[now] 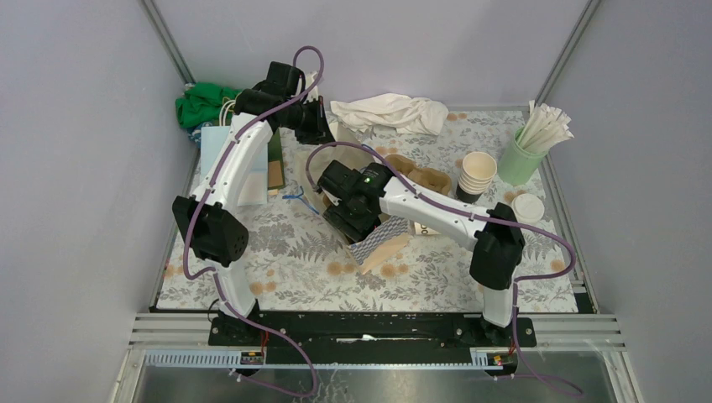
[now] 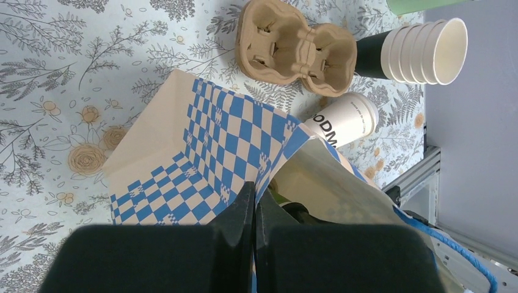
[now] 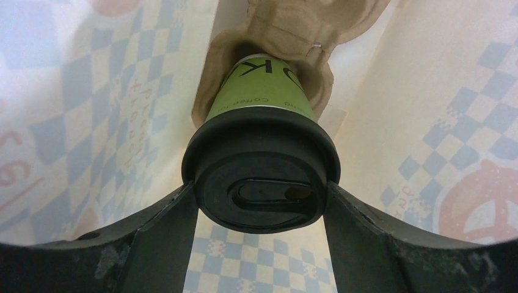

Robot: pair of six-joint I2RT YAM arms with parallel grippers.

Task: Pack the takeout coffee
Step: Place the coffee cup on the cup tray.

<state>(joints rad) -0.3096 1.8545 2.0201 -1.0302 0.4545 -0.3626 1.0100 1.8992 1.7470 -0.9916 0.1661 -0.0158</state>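
Seen from above, the left arm [image 1: 239,159] reached toward the back middle of the flowered tablecloth [image 1: 277,252]. The left gripper [image 1: 316,120] sat behind the checked paper bag [image 1: 375,246]. The right arm [image 1: 437,214] ran across to the bag's mouth with its wrist sunk inside, so its pincer could not be read from there. To the right were an empty pulp carrier [image 1: 420,175], a stack of paper cups [image 1: 477,174], loose white lids [image 1: 527,207] and a mint-green tumbler of straws [image 1: 525,151]. In the left wrist view, the left gripper's fingers [image 2: 247,207] were pressed fully together on the bag's upper edge, pinching the paper and apparently holding the mouth open. A cream cup [image 2: 342,119] with dark lettering lay on its side just beside the bag, near the empty pulp carrier. The right wrist view looked into the bag, where a green cup [image 3: 262,91] with a black lid stood in a second carrier [image 3: 293,24]. The right gripper [image 3: 259,189] stood wide, one finger against each side of the lid, clasping it. The step in hand appeared to be seating this coffee in the bag, and the cup looked settled in its socket. The next move would call for parting the fingers and drawing the wrist straight back out without tipping the cup or snagging the paper, with the left pinch maintained.
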